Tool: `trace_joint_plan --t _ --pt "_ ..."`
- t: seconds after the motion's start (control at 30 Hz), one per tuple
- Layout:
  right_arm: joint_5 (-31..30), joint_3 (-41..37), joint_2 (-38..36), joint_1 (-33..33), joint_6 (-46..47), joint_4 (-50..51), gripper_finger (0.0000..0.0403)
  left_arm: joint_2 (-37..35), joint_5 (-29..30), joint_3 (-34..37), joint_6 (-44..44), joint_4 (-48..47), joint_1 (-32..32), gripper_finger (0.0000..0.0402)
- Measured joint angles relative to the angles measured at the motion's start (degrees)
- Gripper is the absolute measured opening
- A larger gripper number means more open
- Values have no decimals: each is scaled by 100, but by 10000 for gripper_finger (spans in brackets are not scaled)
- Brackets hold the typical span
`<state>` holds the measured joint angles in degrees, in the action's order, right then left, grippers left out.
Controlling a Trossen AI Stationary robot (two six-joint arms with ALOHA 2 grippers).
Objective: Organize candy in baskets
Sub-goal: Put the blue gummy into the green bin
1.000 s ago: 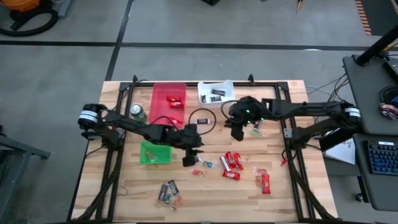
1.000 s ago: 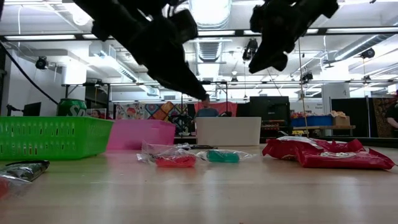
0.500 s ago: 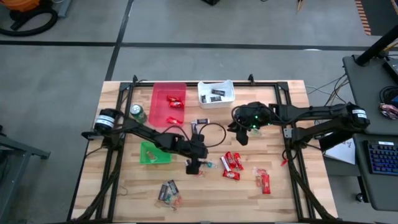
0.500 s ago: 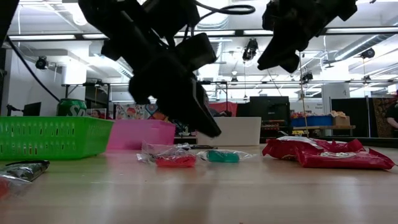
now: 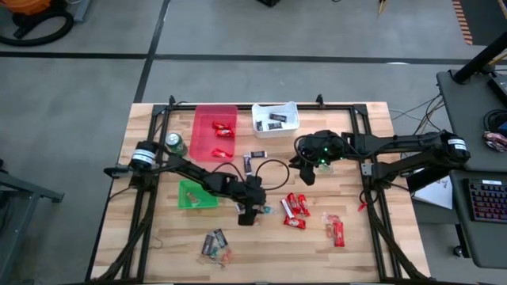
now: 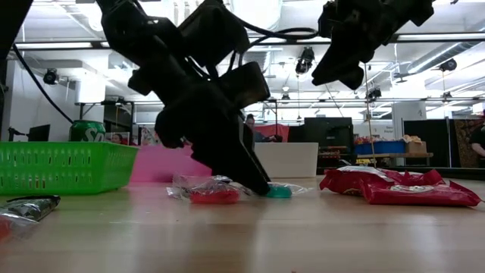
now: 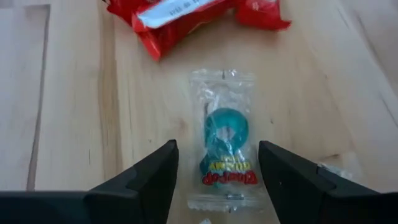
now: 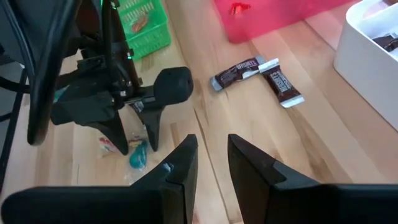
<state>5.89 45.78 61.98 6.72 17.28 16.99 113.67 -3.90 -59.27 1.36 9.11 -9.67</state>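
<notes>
Left gripper [image 7: 217,165] is tipped down at mid-table w/ fingers spread either side of a teal ring candy [image 7: 225,134] in clear crinkly wrap, lying on pale wood table [image 7: 74,106]; label text unreadable. Glossy red wrappers [image 7: 186,18] lie just beyond. Right gripper [image 5: 308,171] hovers nearby, fingers slightly apart, holding nothing. Green mesh basket [image 5: 196,195], red basket [image 5: 204,127] & white basket [image 5: 275,117] sit behind.

Both arms are basically all matte black, chunky jointed links. The left arm [image 5: 190,168] has a white band near its shoulder at the frame's left, and a thin black cable loops off its wrist. The right arm [image 5: 396,144] has the same white band at far right, plus a tiny green light glowing by the wrist. The fingers [image 7: 140,180] are plain dark tapered wedges.
</notes>
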Motion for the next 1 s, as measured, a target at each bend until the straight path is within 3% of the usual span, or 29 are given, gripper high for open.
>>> trace_joint_plan --t 0.2,0.63,1.0 --pt "0 0 1 -10 -7 -2 77 54 55 -4 257 38 4 183" --pt "-2 -33 4 -10 -28 -105 81 49 1 -2 144 92 1 56" --pt "-4 -33 4 -12 -61 -150 78 -551 13 7 -282 -91 -2 38"
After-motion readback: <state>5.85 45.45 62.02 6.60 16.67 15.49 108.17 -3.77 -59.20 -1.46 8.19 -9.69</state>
